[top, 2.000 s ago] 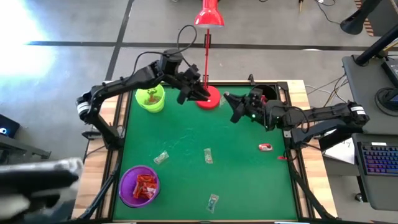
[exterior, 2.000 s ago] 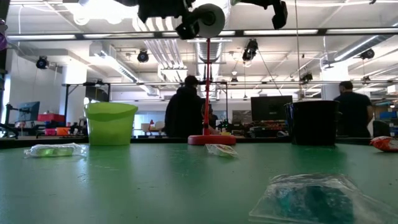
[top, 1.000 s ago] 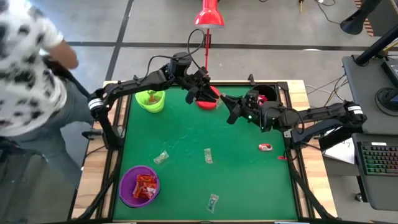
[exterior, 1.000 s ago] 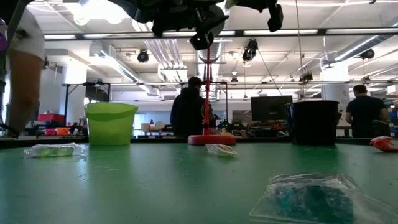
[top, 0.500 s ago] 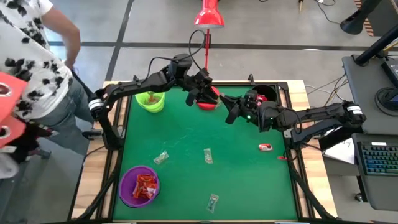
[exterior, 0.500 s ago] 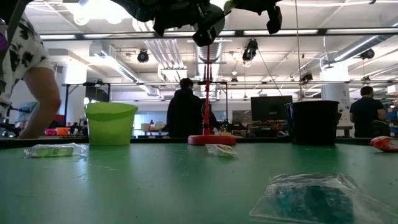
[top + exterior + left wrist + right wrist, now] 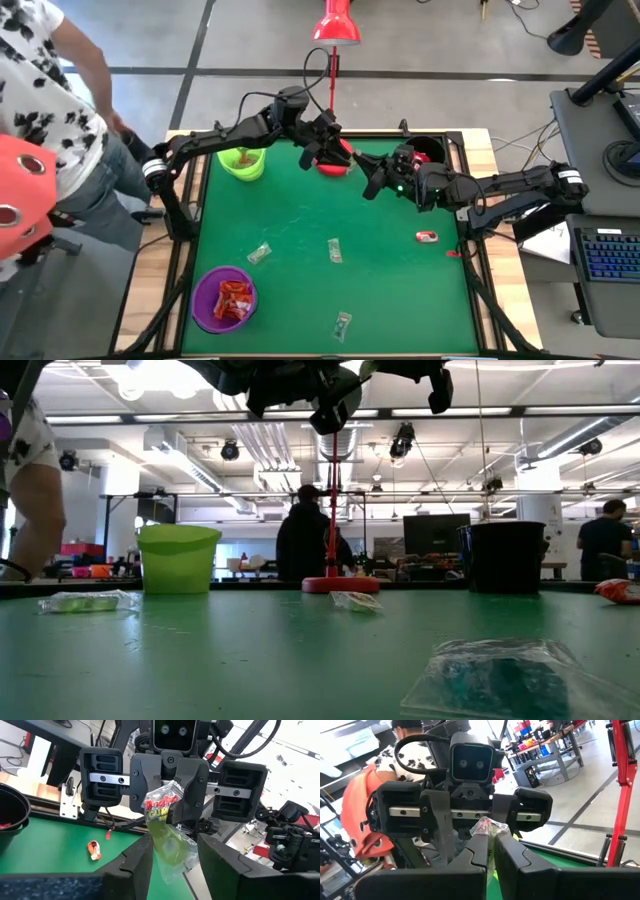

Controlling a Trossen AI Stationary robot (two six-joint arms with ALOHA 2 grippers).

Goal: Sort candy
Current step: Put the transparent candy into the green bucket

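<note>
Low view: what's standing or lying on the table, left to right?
Greenish candy → lime cup → red lamp base and a small candy just in front of it → black cup → red candy at the right edge. A large blurred greenish candy lies nearest the camera.

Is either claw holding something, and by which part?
The right gripper pinches a candy packet by its printed end; the left gripper has its fingers open around the clear end.

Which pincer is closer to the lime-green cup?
Left. The left pincer is a short way right of the lime-green cup, near the lamp base; the right pincer is only slightly farther off, toward the black cup.
</note>
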